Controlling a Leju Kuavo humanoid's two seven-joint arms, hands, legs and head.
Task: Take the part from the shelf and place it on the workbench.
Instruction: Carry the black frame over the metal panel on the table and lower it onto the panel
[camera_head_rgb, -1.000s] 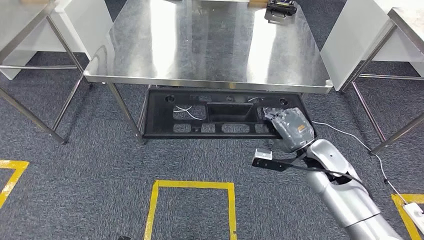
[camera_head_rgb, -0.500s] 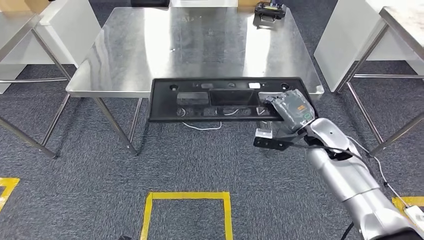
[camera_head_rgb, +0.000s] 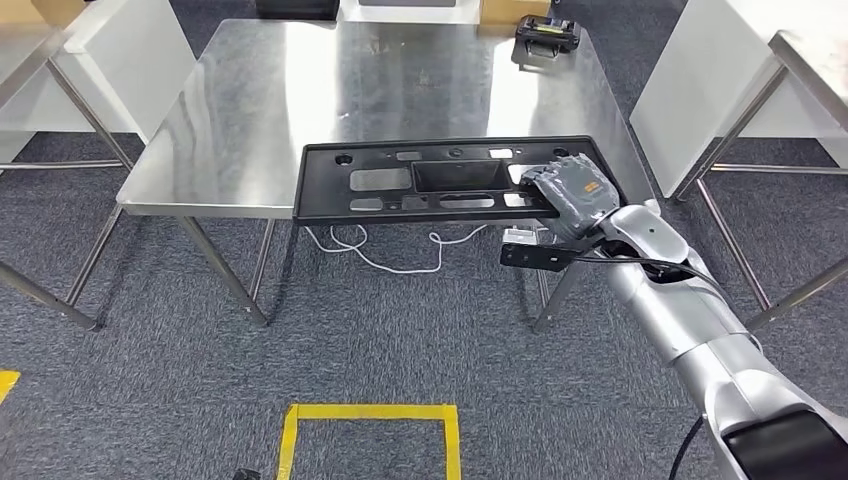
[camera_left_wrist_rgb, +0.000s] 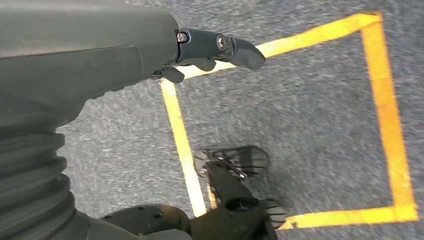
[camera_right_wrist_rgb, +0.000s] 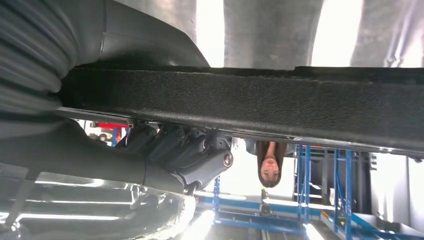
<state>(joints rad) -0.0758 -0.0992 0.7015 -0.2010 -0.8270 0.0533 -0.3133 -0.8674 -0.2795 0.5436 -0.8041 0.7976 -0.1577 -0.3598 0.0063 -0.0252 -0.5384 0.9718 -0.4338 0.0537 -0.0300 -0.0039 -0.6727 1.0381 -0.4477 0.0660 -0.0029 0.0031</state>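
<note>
The part is a long black plastic panel with several cut-outs. It lies level over the front edge of the steel workbench, its near side past the edge. My right hand grips the panel's right end. In the right wrist view the dark fingers wrap under the panel's textured edge; I cannot tell whether the panel touches the bench. My left hand hangs over the carpet with nothing in it, fingers apart.
A small black device sits at the bench's far right corner. White tables stand at the left and right. A white cable lies under the bench, a yellow floor square in front. A person stands beyond.
My view has moved closer to the bench. My right hand has lifted the panel from below the bench's front edge up and forward over the bench top.
</note>
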